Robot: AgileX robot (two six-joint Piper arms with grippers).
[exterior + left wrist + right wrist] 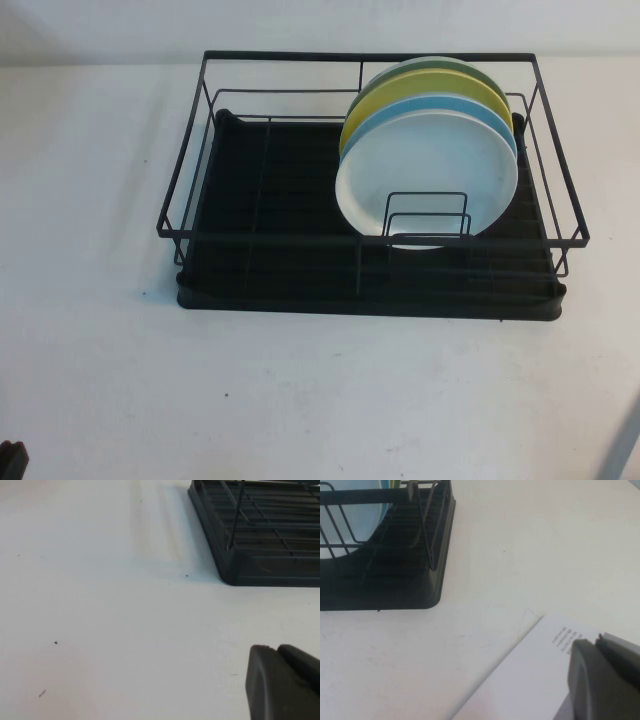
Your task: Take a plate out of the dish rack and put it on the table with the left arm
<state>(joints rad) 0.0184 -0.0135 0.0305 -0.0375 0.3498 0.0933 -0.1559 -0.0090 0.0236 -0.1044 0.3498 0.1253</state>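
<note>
The black wire dish rack (pixel 200 150) stands mid-table on its black tray base. Several plates stand on edge in its right half. The white plate (pixel 430 170) is in front, with a light blue plate (pixel 492 112), a yellow plate (pixel 400 95) and a green plate behind it. My left gripper (pixel 275 649) is shut and empty, low over the white table (pixel 100 630), well short of the rack's near left corner (pixel 235 575). Only a black tip of it shows in the high view (pixel 12 460). My right gripper (pixel 596 640) is shut and empty, off the rack's near right corner (pixel 430 595).
A white sheet with small printed text (pixel 530 670) lies on the table under my right gripper. Wire dividers (pixel 425 215) stand in front of the white plate. The rack's left half holds no plates.
</note>
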